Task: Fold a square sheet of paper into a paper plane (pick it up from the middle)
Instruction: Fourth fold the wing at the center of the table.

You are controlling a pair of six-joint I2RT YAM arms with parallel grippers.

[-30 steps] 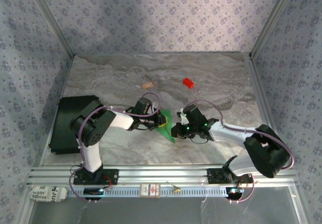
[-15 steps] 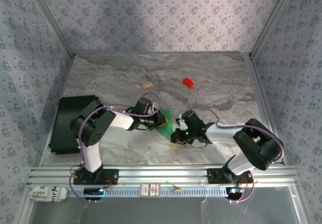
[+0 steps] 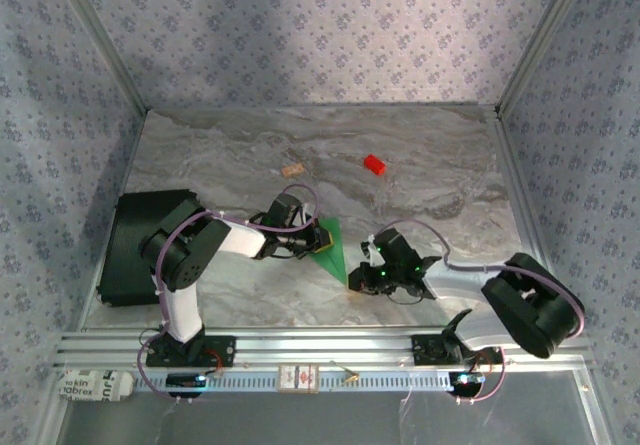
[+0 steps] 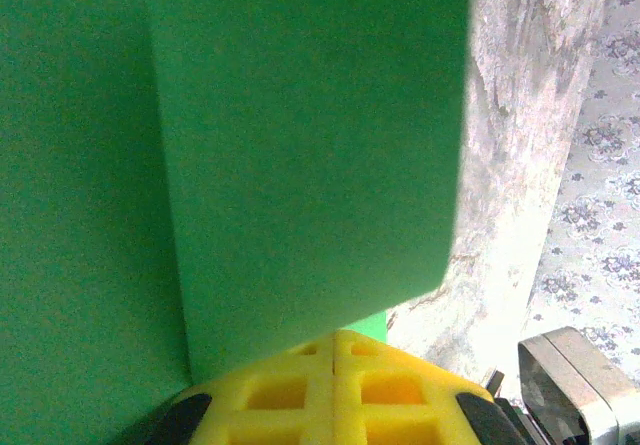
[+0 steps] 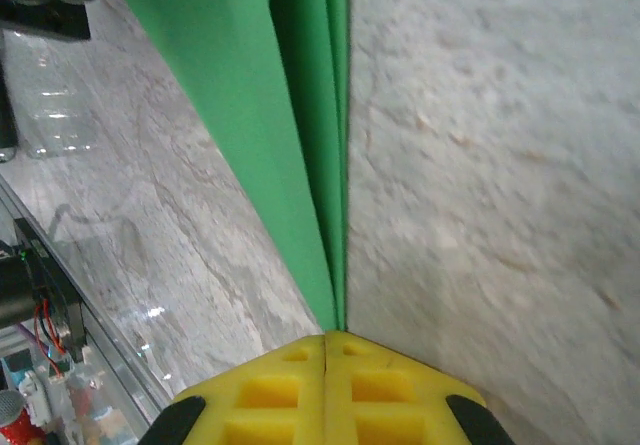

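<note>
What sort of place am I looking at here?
Probably a robot lab test cell: left arm and right arm bolted to an aluminium rail, a marble-look table, and patterned backdrop walls boxing it in.

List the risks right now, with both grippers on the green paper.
1. The left gripper holds the folded green paper down and the shut right gripper presses along its fold. Any hard drag could tear the thin sheet.
2. The right gripper only presses on the narrow tip, so the paper may slip free.
3. In the right wrist view the layers splay apart, so the crease might spring open on release.
</note>
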